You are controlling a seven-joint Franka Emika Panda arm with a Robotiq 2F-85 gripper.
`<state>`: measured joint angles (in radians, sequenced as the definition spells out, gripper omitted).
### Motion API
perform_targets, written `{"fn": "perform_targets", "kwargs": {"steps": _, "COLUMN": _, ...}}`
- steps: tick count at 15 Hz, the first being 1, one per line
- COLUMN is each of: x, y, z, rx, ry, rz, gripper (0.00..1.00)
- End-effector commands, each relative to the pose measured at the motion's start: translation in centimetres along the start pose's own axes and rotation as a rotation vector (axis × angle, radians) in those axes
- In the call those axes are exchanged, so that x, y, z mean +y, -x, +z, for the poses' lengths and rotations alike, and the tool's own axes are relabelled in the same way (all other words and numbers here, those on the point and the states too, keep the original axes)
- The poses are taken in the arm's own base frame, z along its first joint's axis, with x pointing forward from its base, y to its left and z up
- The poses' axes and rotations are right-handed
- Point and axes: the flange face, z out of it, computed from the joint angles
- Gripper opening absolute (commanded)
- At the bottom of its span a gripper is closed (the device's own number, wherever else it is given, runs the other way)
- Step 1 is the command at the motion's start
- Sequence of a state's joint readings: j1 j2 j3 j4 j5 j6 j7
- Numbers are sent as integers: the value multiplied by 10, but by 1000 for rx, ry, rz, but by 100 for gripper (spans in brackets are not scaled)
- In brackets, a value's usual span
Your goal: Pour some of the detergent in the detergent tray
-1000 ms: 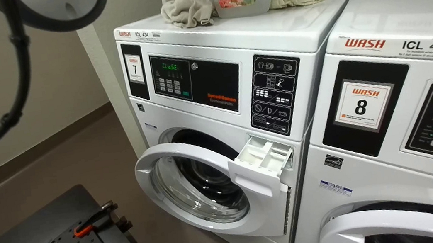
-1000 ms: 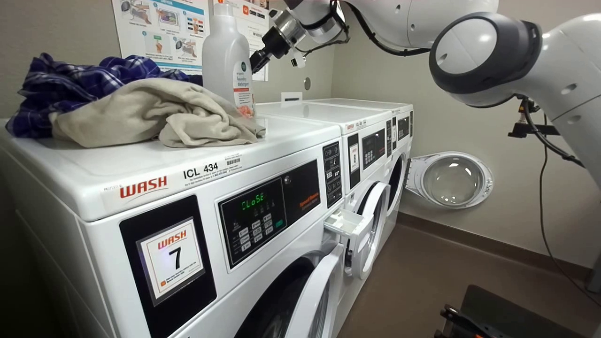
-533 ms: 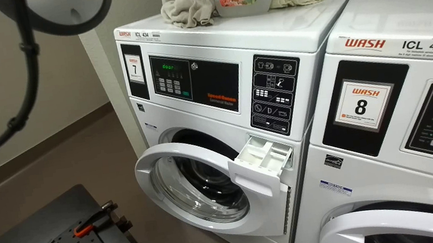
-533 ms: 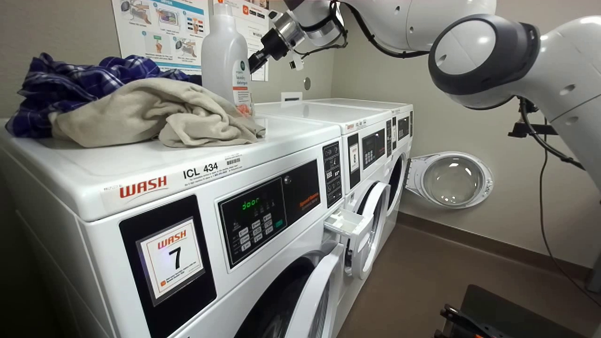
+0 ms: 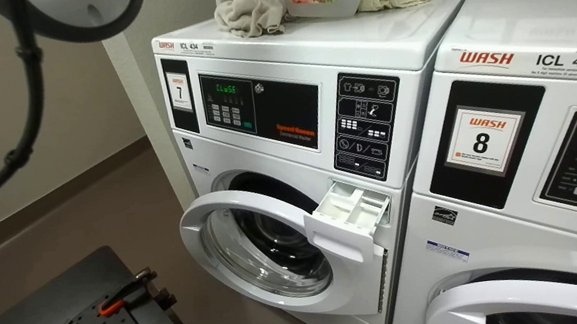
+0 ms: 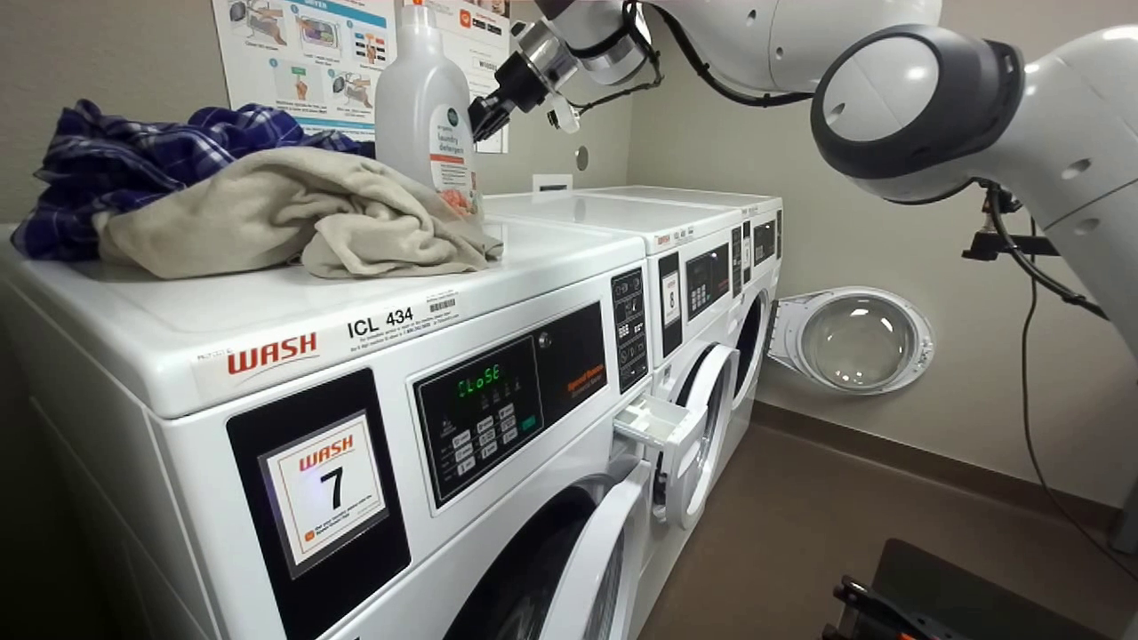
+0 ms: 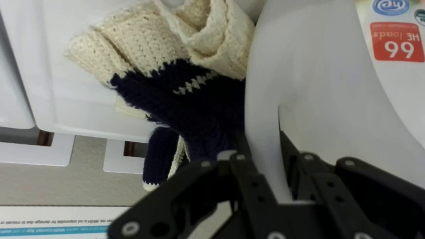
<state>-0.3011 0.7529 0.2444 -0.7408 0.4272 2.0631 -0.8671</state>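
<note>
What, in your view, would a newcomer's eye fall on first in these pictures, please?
Most likely the large laundry detergent bottle atop washer 7, held by the gripper at its handle. Next, perhaps, the white detergent tray pulled out from that washer's front, near its open round door. After those, the blue plaid cloth and beige cloth heaped on the washer's top.
</note>
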Motion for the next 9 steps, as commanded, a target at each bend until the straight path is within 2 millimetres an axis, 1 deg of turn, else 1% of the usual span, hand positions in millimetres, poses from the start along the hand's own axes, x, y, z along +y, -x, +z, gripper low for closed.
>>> {"fn": "perform_targets", "kwargs": {"steps": 1, "x": -14, "y": -14, "z": -23, "rx": -30, "ry": 40, "rz": 91, "gripper": 6}}
{"fn": "perform_targets", "kwargs": {"steps": 5, "x": -24, "y": -24, "z": -37, "rx": -60, "ry": 76, "rz": 127, "gripper": 6}}
{"fn": "perform_targets", "kwargs": {"steps": 9, "x": -41, "y": -40, "z": -57, "rx": -85, "ry": 109, "rz": 134, "gripper": 6}}
